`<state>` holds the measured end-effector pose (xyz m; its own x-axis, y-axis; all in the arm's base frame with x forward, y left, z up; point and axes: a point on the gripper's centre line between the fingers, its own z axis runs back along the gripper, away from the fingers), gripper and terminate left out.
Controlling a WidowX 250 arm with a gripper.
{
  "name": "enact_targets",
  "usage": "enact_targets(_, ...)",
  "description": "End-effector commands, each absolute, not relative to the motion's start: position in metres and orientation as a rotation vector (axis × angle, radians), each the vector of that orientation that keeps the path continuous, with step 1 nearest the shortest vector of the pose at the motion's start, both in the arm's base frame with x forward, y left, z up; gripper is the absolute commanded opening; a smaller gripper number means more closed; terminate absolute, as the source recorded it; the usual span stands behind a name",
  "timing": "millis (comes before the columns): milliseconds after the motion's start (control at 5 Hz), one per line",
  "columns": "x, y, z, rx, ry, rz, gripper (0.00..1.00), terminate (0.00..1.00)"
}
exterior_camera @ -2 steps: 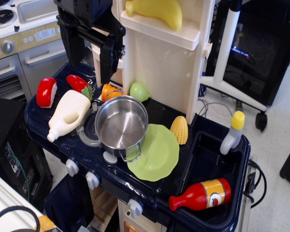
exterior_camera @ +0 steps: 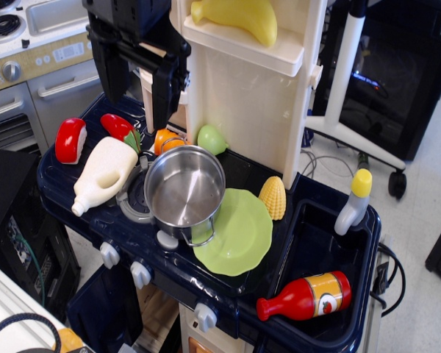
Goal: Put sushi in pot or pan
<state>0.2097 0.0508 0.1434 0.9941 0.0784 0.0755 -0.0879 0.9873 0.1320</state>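
The sushi [exterior_camera: 70, 140], a small piece with a glossy red top over a white base, sits at the far left of the dark blue toy counter [exterior_camera: 88, 213]. The shiny steel pot [exterior_camera: 184, 187] stands empty near the counter's middle, its wire handle toward the front. My gripper [exterior_camera: 138, 92] hangs open and empty above the back of the counter, up and to the right of the sushi and behind the pot. Its two black fingers [exterior_camera: 164, 92] point down.
A white bottle [exterior_camera: 104, 173] lies between sushi and pot. A red piece with a green end [exterior_camera: 120, 129], orange [exterior_camera: 166, 140] and green [exterior_camera: 211, 138] toys sit behind. A green plate [exterior_camera: 239, 234], corn [exterior_camera: 273, 197], ketchup bottle [exterior_camera: 306, 296] and a cream shelf tower [exterior_camera: 253, 95] stand to the right.
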Motion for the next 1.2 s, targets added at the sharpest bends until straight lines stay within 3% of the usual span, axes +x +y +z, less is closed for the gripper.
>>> enact_targets(0, 0.216, 0.117, 0.122, 0.244, -0.194, 0.173, 1.00, 0.00)
enact_targets(200, 0.222, 0.149, 0.101, 0.297, -0.212, 0.226, 1.00, 0.00)
enact_targets(400, 0.224, 0.185, 0.097, 0.249, -0.206, 0.200, 1.00, 0.00)
enact_targets(600, 0.230, 0.198, 0.093, 0.180, -0.247, 0.285, 1.00, 0.00)
enact_targets(1000, 0.234, 0.217, 0.068, 0.223, -0.299, 0.294, 1.00, 0.00)
